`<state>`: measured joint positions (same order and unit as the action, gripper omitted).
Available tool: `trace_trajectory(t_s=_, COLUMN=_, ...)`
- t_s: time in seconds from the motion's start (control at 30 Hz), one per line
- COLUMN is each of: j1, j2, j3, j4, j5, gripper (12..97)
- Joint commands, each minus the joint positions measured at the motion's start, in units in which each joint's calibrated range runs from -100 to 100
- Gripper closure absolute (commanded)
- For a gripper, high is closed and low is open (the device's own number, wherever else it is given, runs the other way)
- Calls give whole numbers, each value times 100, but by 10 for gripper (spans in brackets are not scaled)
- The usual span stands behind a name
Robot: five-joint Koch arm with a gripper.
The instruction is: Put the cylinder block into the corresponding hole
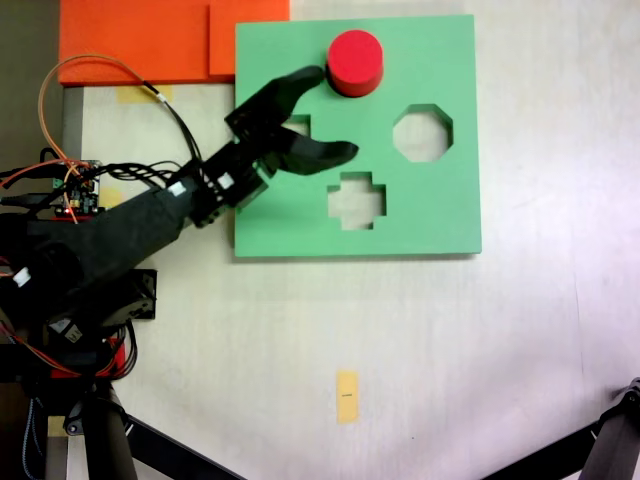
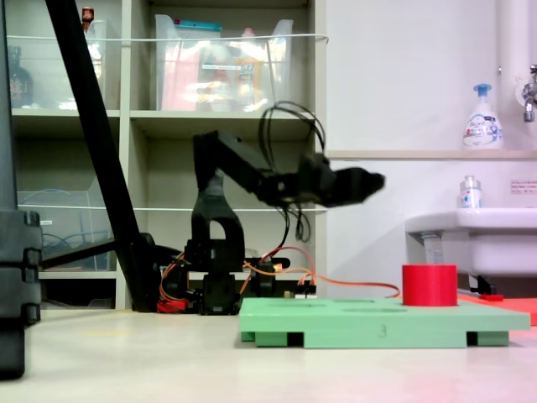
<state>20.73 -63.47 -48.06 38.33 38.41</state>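
On my feed I log the cylinder block (image 1: pixel 355 62) standing upright in the green foam board (image 1: pixel 440 215), seated at the corresponding hole (image 1: pixel 355 85) near the far edge, and the gripper (image 1: pixel 335 112) raised above the board, jaws spread, empty.

Matte black arm (image 1: pixel 120 235) with black tapered tool (image 1: pixel 340 110), looped black cables (image 2: pixel 289 134), orange and red wires (image 1: pixel 60 90) at base, small circuit board (image 1: pixel 80 190).
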Motion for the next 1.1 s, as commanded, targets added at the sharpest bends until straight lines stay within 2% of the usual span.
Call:
trace_trajectory(t_s=0.0, j1=-244, j2=-1921, j3=130, j4=-1382, j5=-1138, gripper=624)
trace_trajectory(t_s=0.13, j1=-581, j2=-3611, j3=-328, j4=-1969, j5=-2794, gripper=634)
trace_trajectory(t_s=0.33, j1=-1617, j2=-3653, j3=-1136, j4=-1806, j5=-4440, gripper=636)
trace_trajectory(t_s=0.43, j1=-2222, j2=-3653, j3=-1315, j4=-1950, j5=-4459, gripper=636)
trace_trajectory(t_s=0.63, j1=-2437, j2=-3653, j3=-2990, j4=-2894, j5=-4449, gripper=636)
trace_trajectory(t_s=0.8, j1=-2437, j2=-3653, j3=-4236, j4=-4011, j5=-4400, gripper=646)
trace_trajectory(t_s=1.07, j1=-2076, j2=-3653, j3=-5194, j4=-3780, j5=-4317, gripper=644)
